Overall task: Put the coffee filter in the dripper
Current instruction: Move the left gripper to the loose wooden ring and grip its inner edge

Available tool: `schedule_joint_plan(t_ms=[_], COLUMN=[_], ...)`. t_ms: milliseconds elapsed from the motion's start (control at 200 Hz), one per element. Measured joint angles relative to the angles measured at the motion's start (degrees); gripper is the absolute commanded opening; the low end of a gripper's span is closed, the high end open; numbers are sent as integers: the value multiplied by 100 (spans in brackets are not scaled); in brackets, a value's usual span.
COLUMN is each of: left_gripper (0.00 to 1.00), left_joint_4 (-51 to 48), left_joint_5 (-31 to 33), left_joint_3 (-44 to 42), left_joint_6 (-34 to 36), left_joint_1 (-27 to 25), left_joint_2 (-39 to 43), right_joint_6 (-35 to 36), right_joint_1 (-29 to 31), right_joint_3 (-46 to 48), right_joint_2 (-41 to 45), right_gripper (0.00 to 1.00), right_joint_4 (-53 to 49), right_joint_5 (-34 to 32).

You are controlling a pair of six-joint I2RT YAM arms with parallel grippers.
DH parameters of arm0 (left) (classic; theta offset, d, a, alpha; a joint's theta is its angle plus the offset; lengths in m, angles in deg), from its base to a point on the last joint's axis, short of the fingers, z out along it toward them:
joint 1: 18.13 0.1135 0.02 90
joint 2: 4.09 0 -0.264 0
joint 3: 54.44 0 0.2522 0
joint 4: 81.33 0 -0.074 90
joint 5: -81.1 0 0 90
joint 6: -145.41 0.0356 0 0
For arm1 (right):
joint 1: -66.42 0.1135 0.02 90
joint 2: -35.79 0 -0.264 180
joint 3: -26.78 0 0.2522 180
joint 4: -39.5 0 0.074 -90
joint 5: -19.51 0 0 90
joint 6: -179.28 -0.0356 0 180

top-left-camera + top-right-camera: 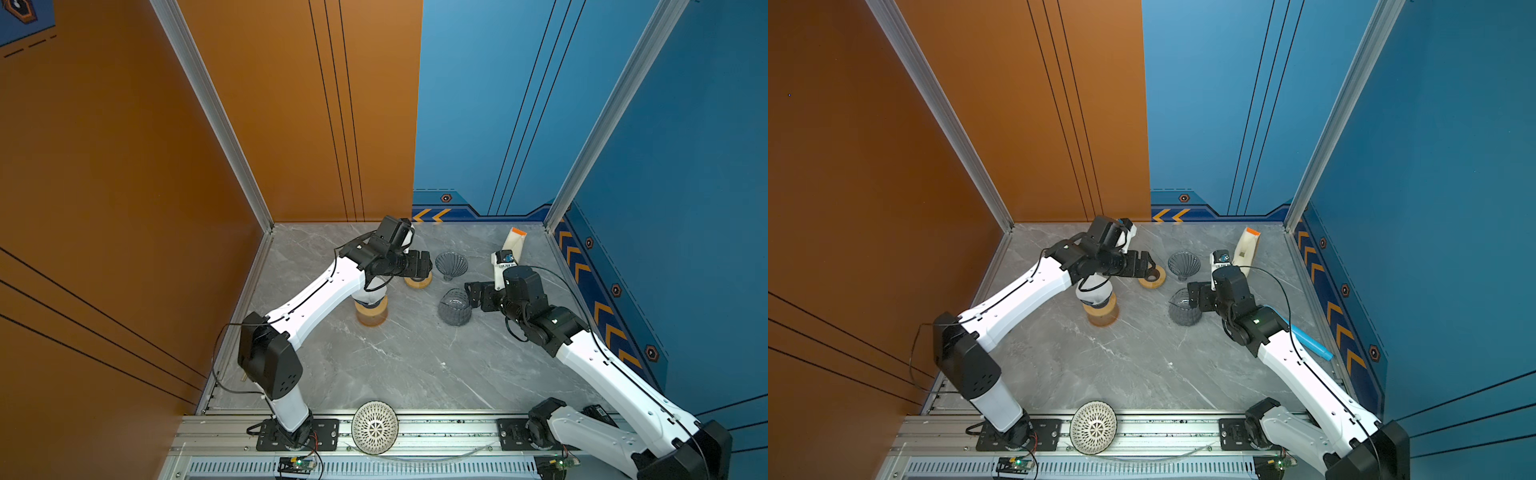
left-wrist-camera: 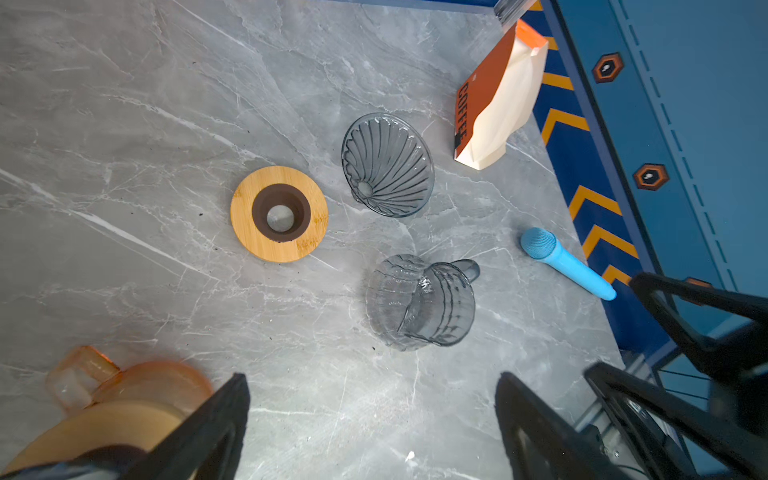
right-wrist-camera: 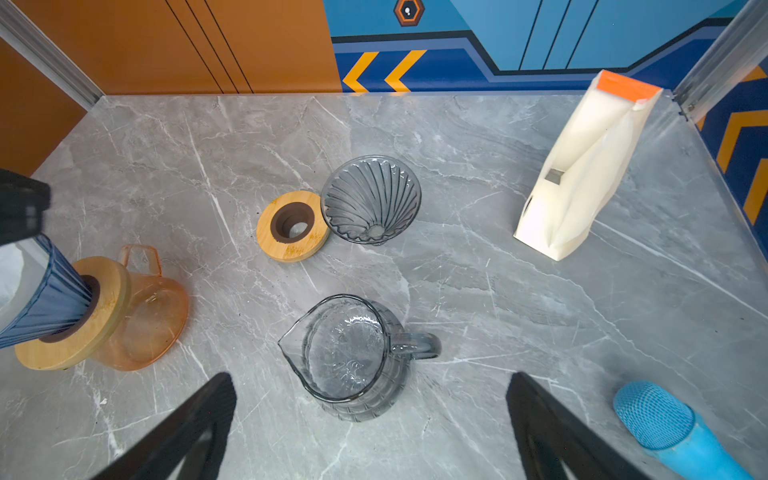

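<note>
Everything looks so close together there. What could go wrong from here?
1. The left arm hangs right over the amber glass jug, which carries a wooden ring and a blue ribbed dripper; a nudge might topple that stack.
2. The open right pincer sits close to the smoky grey glass jug; a careless swing could knock it over.

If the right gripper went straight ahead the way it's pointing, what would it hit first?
Most likely the grey glass pitcher: it stands directly ahead of the right gripper, in line with its open jaws, though depth is unclear.
</note>
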State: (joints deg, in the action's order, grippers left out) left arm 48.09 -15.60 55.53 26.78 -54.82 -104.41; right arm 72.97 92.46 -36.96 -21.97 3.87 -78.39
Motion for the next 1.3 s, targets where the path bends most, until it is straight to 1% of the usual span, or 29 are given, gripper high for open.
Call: schedule_joint_plan(t_ms=[130,320,606,766,826,841,916,1122,1297], left_gripper=[91,91,90,87,87,83,81,79,78], left_joint_4=[52,92,-2,-31,-42,-44,-46,-122,-201], left_joint_5=[188,479,1274,1609,1648,1652,1655,1530,1368], left_joint_3=[542,1182,1749,1902,1941,1952,2000,2225,2352], left_joint_6=[-116,-127,-122,-125,-125,-122,-101,-74,11], left_joint_1=[-13,-13,-13,26,52,61,131,415,553], left_joint_2=[-754,-1674,-2483,-2708,-2785,-2802,-2918,-3281,-3462], right_joint_6=[2,4,116,153,153,153,153,155,160], right_joint_1=[-212,-385,-612,-702,-723,-730,-752,-817,-866], right_joint_3=[238,372,398,398,398,398,398,398,398], right_joint_2=[247,334,354,354,354,354,354,319,234], right_gripper=[100,100,100,100,100,100,100,100,100], right_joint_4=[4,9,15,55,55,57,59,81,98], right_joint_5=[173,365,577,691,734,741,787,820,874])
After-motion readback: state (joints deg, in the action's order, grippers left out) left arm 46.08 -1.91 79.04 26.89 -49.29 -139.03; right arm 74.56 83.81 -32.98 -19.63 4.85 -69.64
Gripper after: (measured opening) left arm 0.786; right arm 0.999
